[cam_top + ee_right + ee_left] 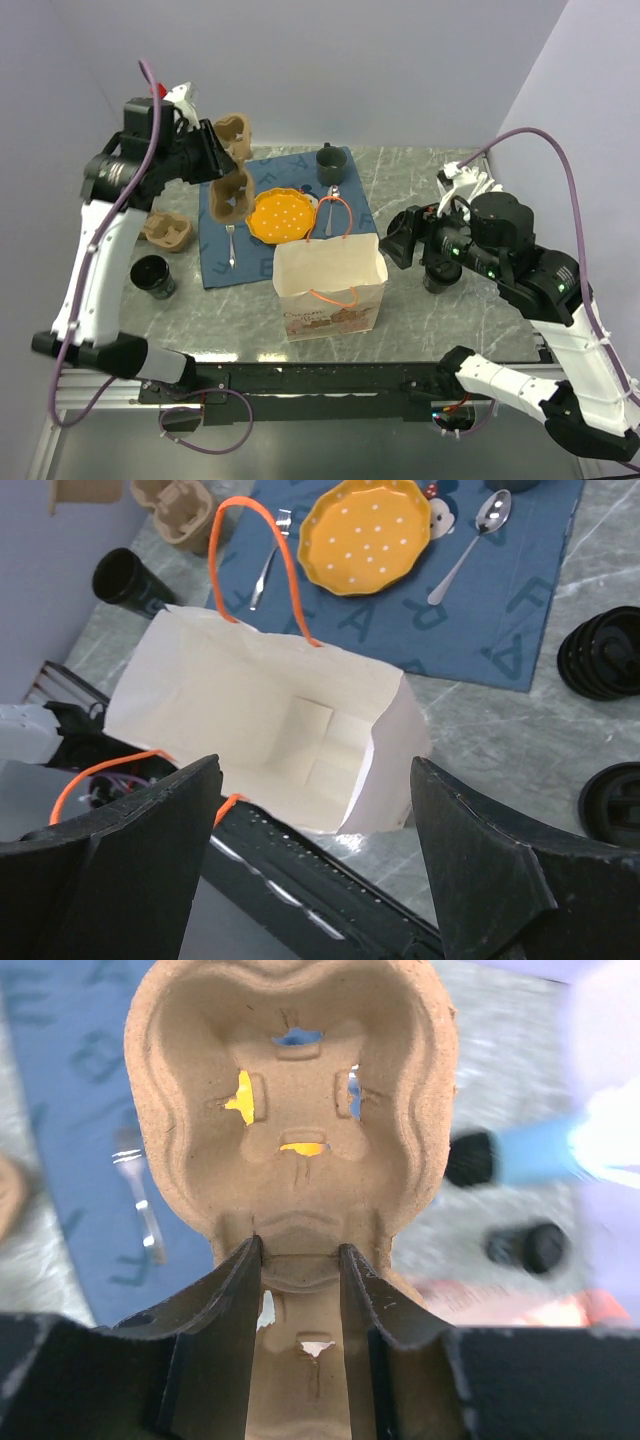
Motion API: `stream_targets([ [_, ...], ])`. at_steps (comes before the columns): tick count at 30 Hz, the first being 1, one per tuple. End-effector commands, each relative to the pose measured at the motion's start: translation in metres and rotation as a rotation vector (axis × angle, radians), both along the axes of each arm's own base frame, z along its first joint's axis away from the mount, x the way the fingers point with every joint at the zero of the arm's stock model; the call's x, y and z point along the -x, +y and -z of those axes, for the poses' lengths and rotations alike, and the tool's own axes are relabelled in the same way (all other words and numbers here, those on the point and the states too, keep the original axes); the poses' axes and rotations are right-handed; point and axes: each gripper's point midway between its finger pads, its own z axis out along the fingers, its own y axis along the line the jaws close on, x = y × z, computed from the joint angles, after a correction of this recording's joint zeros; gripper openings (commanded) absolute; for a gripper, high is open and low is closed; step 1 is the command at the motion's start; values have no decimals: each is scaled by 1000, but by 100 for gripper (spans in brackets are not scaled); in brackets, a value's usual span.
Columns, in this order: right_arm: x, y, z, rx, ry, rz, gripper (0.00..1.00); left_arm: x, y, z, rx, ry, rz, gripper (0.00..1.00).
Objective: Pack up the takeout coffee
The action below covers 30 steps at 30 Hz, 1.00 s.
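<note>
Nearest the arm bases, a white paper bag with orange cord handles (330, 285) stands upright and open-mouthed on the grey marbled desk (430, 180). Its front carries a printed script too small to read. The right arm is folded at the elbow with its forearm pointing left. Its end effector (395, 245) hangs just beside the bag's right rim with the fingers spread wide and gripping nothing; the right wrist view looks down into the bag's bare interior. Stacked black lids (440, 275) sit below that wrist. To the left are a black cup (153, 275) and a brown pulp cup carrier on the desk (167, 231). Beyond the bag, a blue placemat (255, 262) printed with large darker letters that form no word I can read holds a silver fork (231, 245), an orange white-dotted plate (283, 215), a silver spoon (333, 195) and a dark mug (330, 157). The left arm rises tall from its base, wrist turned right. Its end effector (215, 150) is clamped on the central ridge of a second moulded pulp carrier (231, 195), held on edge in the air above the mat's left part.
</note>
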Motion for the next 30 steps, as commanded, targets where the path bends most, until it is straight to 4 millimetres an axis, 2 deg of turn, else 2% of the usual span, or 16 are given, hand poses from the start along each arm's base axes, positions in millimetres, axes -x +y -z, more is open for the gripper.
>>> stream_targets([
  [1,14,-2,-16,-84,26,15,83,50,-36,-64,90,-209,248,33],
  [6,14,-7,-12,-61,26,28,84,94,-69,-90,185,-297,461,31],
  [13,21,-15,-7,-61,67,61,84,138,-104,-98,237,-360,706,31],
  [18,27,-18,3,-78,83,69,84,151,-118,-85,194,-366,805,32],
  [23,23,-24,17,-43,96,108,85,159,-130,-69,111,-401,881,33],
  [30,21,-22,18,-50,130,127,83,164,-151,-64,97,-448,986,29],
])
